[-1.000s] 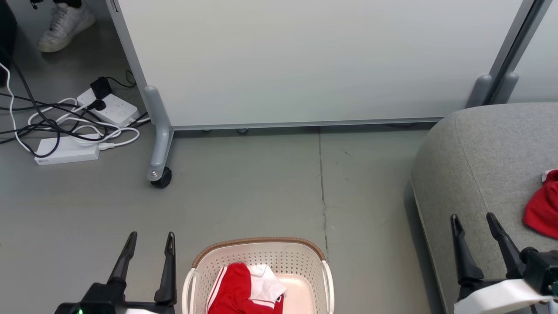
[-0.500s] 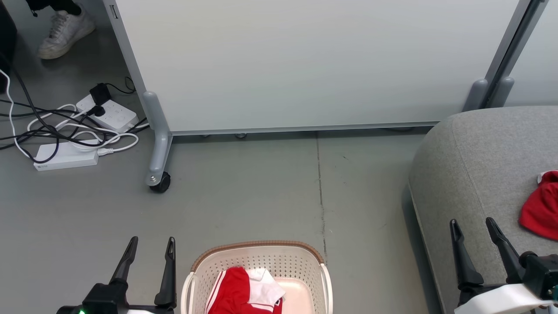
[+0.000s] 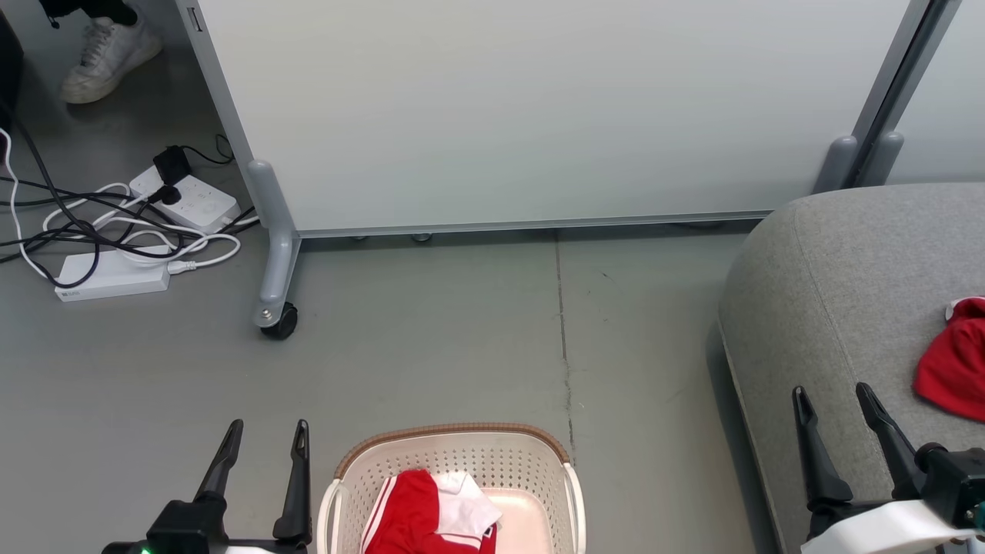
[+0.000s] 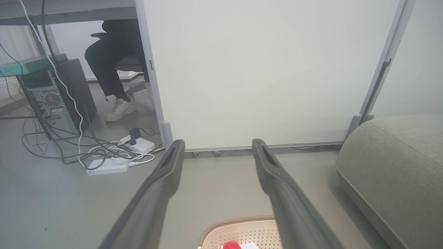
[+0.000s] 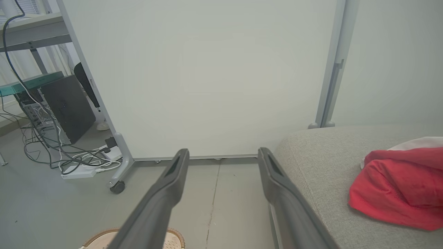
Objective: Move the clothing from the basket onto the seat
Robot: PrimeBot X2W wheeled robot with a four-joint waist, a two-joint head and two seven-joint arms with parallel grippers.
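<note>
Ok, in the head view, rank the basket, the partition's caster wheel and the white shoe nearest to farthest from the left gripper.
1. Basket, just right of the left gripper, at the bottom edge.
2. Caster wheel, on the floor ahead of it.
3. White shoe, far off at the top left.

No text, number or brand can be read anywhere. A small grey label is seen at the end of the white power strip on the floor, but its print is too small to be made out. A small dark fitting is carried on the partition post; whether anything is written on it cannot be told. On the clothing in the basket, only red fabric, white panels and thin white stripes are shown by the folds; no letters can be made out there.
</note>
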